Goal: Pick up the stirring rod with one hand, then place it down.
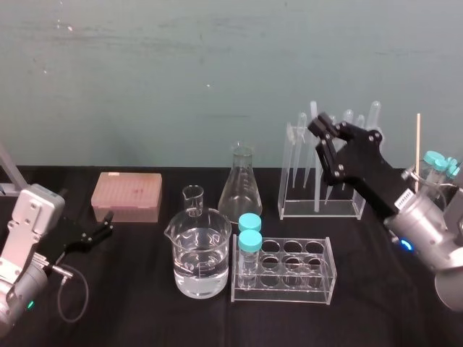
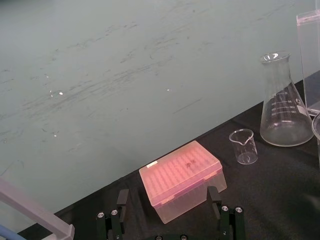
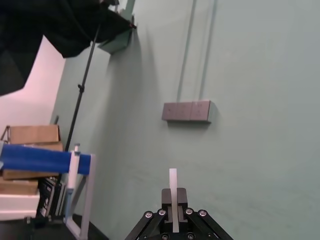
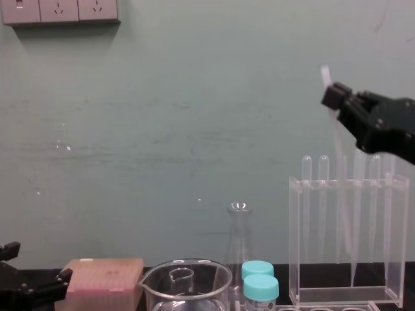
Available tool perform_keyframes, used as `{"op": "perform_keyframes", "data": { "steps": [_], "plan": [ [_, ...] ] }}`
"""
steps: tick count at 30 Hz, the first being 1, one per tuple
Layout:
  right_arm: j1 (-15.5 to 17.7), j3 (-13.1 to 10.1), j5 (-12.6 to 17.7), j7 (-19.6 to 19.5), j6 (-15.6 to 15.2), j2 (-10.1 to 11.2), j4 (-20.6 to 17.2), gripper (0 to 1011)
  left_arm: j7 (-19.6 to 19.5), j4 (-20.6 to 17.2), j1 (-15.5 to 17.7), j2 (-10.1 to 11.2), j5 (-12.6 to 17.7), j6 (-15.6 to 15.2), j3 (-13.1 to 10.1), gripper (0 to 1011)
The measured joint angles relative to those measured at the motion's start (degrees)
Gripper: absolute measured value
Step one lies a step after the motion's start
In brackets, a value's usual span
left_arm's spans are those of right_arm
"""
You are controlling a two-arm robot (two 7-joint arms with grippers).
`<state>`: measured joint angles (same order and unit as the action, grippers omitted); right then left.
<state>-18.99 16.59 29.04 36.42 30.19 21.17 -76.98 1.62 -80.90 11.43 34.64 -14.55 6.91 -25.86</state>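
My right gripper [image 1: 320, 129] is raised above the clear pipette rack [image 1: 322, 206] at the back right, shut on the stirring rod [image 4: 338, 162]. The rod is a thin whitish stick. It hangs steeply, its top poking out above the fingers and its lower end reaching down in front of the rack. In the right wrist view the stirring rod [image 3: 173, 200] sits pinched between the fingertips [image 3: 181, 196] of the right gripper [image 3: 173, 194]. The chest view has the right gripper [image 4: 332, 97] high on the right. My left gripper [image 1: 101, 231] rests open and low at the left, near the pink box.
A pink tip box [image 1: 127, 196] sits at the back left. A water-filled beaker [image 1: 199, 253], a small beaker [image 1: 193, 199] and a conical flask [image 1: 241, 189] stand mid-table. A tube rack [image 1: 286, 271] holds two blue-capped tubes [image 1: 249, 235]. A wooden stick [image 1: 417, 148] stands at the far right.
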Motion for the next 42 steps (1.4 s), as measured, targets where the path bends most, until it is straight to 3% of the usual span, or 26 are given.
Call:
{"op": "perform_keyframes", "data": {
  "steps": [9,42],
  "plan": [
    [1.95,-1.39,-1.87,-0.64,-0.89,0.58,1.66,56,0.0,0.0,0.0,0.0,0.0,0.0,0.0,1000],
    [1.62,-1.07,-1.59,-0.58,-0.72,0.51,1.48,56,0.0,0.0,0.0,0.0,0.0,0.0,0.0,1000]
  ]
}}
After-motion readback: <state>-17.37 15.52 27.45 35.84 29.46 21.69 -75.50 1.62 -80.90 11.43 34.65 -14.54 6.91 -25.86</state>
